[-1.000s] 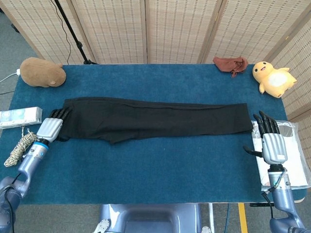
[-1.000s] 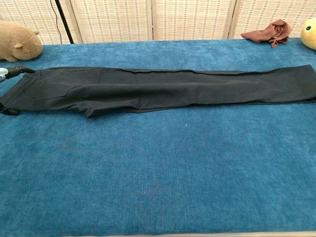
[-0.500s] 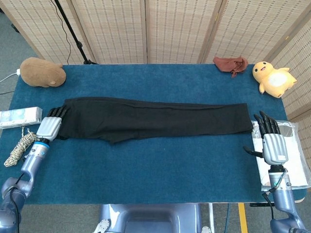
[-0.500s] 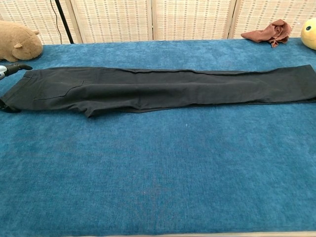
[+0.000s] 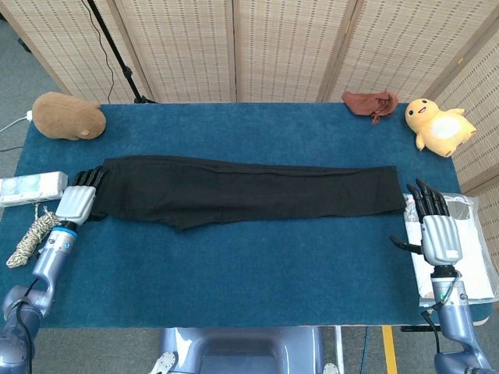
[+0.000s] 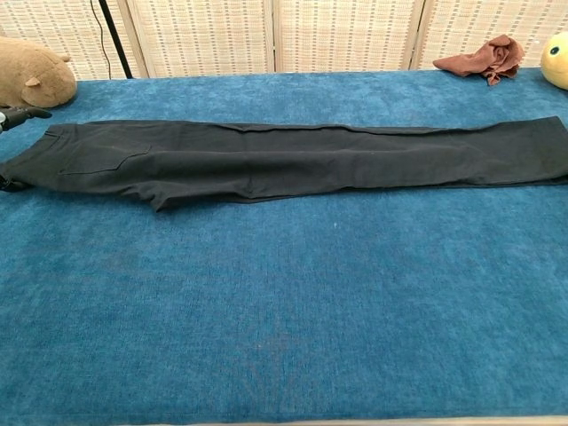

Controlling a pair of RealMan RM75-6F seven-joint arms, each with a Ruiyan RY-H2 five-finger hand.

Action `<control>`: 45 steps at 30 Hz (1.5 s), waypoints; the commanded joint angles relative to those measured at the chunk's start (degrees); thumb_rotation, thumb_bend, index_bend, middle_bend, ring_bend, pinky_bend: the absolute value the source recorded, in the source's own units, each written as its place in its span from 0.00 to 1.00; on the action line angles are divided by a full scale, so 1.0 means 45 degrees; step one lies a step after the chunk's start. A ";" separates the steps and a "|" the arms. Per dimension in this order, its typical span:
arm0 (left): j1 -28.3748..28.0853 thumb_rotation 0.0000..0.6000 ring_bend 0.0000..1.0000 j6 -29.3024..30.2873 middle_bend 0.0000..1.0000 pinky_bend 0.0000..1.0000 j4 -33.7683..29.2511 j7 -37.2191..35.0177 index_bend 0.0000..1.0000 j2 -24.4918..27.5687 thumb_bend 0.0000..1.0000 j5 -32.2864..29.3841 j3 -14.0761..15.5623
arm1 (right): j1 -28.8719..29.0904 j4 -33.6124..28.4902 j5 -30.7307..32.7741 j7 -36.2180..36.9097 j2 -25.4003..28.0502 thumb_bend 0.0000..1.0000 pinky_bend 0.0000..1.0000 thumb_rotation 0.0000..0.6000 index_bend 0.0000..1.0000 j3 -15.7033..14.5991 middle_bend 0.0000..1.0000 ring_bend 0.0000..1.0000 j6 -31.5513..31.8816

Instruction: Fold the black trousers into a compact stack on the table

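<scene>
Across the middle of the frame spreads the blue desk point(image 5: 249, 273), and on it the black trousers point(image 5: 242, 191) lie flat in one long strip from left to right, folded in half lengthwise, waist end at the left and leg ends at the right. At the left edge of the head view the left hand point(image 5: 78, 201) sits at the waistband, its dark fingers point(image 5: 92, 178) pointing toward the cloth; they touch its edge, but whether they pinch it is hard to tell from here. At the lower right the right hand point(image 5: 437, 230) rests palm down just beside the leg ends, fingers apart and holding nothing, over a clear plastic bag point(image 5: 475, 257). A brown plush animal point(image 5: 69, 115) sits at the upper left, a yellow plush chick point(image 5: 437, 127) at the upper right, with a crumpled brown cloth point(image 5: 373, 102) near it. A white packet point(image 5: 31, 187) and a rope coil point(image 5: 31, 236) lie at the far left.
</scene>
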 commanded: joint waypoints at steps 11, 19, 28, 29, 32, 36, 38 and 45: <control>-0.0117 1.00 0.22 0.0100 0.26 0.26 0.0093 0.0472 0.49 -0.0080 0.35 -0.0204 -0.0267 | -0.0036 -0.0159 -0.0042 0.0099 0.0089 0.00 0.06 1.00 0.01 0.0010 0.00 0.00 0.0039; -0.0155 1.00 0.31 0.0331 0.37 0.37 0.0180 0.0599 0.59 -0.0050 0.50 -0.0219 -0.0325 | -0.0036 -0.0219 -0.0099 0.0161 0.0128 0.00 0.07 1.00 0.01 -0.0005 0.00 0.00 0.0041; 0.0140 1.00 0.34 0.0408 0.42 0.40 0.0255 0.0517 0.65 0.0465 0.50 0.0195 0.0105 | -0.0061 -0.0361 -0.0108 0.0193 0.0174 0.00 0.07 1.00 0.01 -0.0007 0.00 0.00 0.0053; 0.0227 1.00 0.34 0.0450 0.42 0.40 0.0280 0.0483 0.65 0.0543 0.50 0.0216 0.0132 | -0.0059 -0.0373 -0.0114 0.0185 0.0173 0.00 0.07 1.00 0.01 -0.0012 0.00 0.00 0.0049; 0.0512 1.00 0.34 0.0622 0.42 0.40 0.0334 0.0327 0.65 0.0795 0.50 0.0225 0.0159 | -0.0038 -0.0412 -0.0161 0.0139 0.0156 0.00 0.07 1.00 0.01 -0.0044 0.00 0.00 0.0026; 0.0912 1.00 0.34 0.0788 0.42 0.40 0.0461 0.0280 0.65 0.1091 0.50 0.0179 0.0140 | -0.0015 -0.0455 -0.0214 0.0105 0.0136 0.00 0.07 1.00 0.01 -0.0080 0.00 0.00 0.0003; 0.1080 1.00 0.34 0.0846 0.42 0.40 0.0479 0.0244 0.65 0.1228 0.50 0.0128 0.0100 | -0.0005 -0.0466 -0.0228 0.0077 0.0124 0.00 0.07 1.00 0.01 -0.0085 0.00 0.00 0.0002; 0.1580 1.00 0.34 0.0590 0.42 0.40 0.0603 0.0364 0.65 0.1556 0.51 -0.0059 -0.0038 | 0.0010 -0.0517 -0.0254 0.0037 0.0117 0.00 0.07 1.00 0.01 -0.0095 0.00 0.00 -0.0003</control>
